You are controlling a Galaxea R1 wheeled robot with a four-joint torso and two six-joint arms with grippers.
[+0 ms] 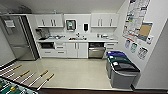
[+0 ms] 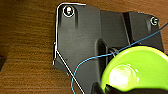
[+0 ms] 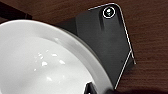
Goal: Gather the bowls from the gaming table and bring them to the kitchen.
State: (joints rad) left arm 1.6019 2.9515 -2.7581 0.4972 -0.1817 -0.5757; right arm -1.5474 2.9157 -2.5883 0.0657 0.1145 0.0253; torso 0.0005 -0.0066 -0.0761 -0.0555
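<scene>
The kitchen lies ahead in the head view, with white cabinets (image 1: 75, 47), a white countertop (image 1: 100, 40), an inset sink (image 1: 78, 38) and a steel fridge (image 1: 17, 37). A bright lime green bowl (image 2: 135, 67) hangs close under the left wrist camera, above the wooden surface. My left gripper (image 2: 105, 88) is shut on its rim. In the right wrist view a glossy white bowl (image 3: 42, 62) is held the same way by my right gripper (image 3: 92, 90). The white-topped gaming table is out of view.
The green foosball table (image 1: 10, 88) pokes in at the lower left, its rods and wooden handles (image 1: 43, 73) reaching over the floor. Grey bins with blue, green and black lids (image 1: 122, 68) line the right wall. Pale floor (image 1: 75, 72) stretches toward the counter.
</scene>
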